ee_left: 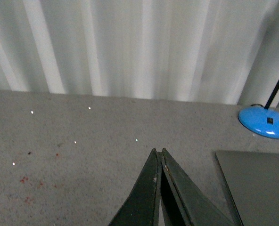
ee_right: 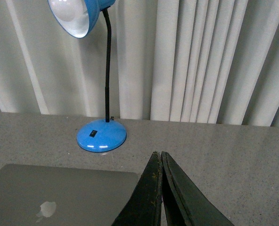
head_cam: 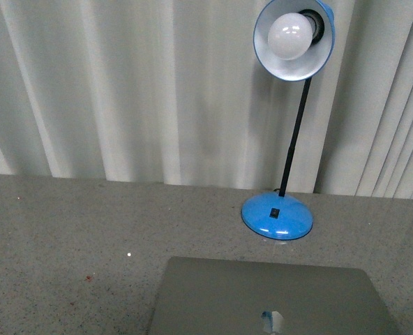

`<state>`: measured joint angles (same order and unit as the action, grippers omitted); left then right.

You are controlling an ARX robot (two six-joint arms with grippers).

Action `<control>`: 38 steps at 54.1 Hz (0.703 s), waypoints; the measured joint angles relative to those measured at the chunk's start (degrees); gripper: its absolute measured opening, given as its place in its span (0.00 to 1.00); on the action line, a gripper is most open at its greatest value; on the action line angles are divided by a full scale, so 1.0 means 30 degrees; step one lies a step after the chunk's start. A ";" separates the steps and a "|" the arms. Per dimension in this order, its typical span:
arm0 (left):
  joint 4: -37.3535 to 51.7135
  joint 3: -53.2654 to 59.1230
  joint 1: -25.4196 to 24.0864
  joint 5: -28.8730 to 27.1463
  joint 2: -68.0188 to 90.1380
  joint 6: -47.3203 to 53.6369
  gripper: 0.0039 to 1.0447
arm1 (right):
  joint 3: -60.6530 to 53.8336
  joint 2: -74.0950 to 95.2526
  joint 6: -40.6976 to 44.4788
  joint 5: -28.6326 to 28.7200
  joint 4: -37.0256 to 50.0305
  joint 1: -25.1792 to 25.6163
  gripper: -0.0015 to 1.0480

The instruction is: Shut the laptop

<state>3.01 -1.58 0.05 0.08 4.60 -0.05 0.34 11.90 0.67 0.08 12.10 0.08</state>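
Laptop (head_cam: 269,296), silver-grey, lies shut and flat on the grey speckled tabletop (head_cam: 67,230), at the near edge of the front view, its lid up and the shiny logo (head_cam: 273,321) facing us. Just behind it we see a blue desk lamp: the round base (head_cam: 277,216) rests on the table, apart from the lid's far edge, a thin black neck (head_cam: 295,132) rises from it, and the blue shade (head_cam: 294,38) with a white bulb (head_cam: 289,35) tilts toward the camera. Pale pleated curtains (head_cam: 137,91) close the background. In the left wrist view, we find the left gripper (ee_left: 158,153) with its dark fingers pressed together at the tips, holding nothing, over bare table beside the lid's corner (ee_left: 257,183). In the right wrist view, the right gripper (ee_right: 158,154) is likewise pinched together and empty, poised by the lid's edge (ee_right: 59,195).
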 joint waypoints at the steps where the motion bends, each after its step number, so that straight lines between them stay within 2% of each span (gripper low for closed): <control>1: -0.0415 0.0000 0.0000 -0.0015 -0.0350 0.0000 0.03 | 0.0007 -0.0102 0.0000 -0.0007 -0.0102 0.0000 0.03; 8: -0.0925 0.0000 0.0000 -0.0029 -0.1464 0.0000 0.03 | 0.0007 -0.0707 0.0000 0.0000 -0.0736 0.0000 0.03; 13: -0.0976 0.0000 0.0000 -0.0029 -0.1457 0.0000 0.03 | 0.0015 -0.3293 -0.0007 0.0000 -0.3891 -0.0007 0.03; 38: -0.0991 0.0000 0.0000 -0.0029 -0.1472 0.0000 0.03 | 0.0015 -0.3891 0.0007 0.0000 -0.4007 -0.0007 0.03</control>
<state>0.03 -1.58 0.05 -0.01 0.19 -0.05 0.38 0.23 0.69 0.08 0.08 0.05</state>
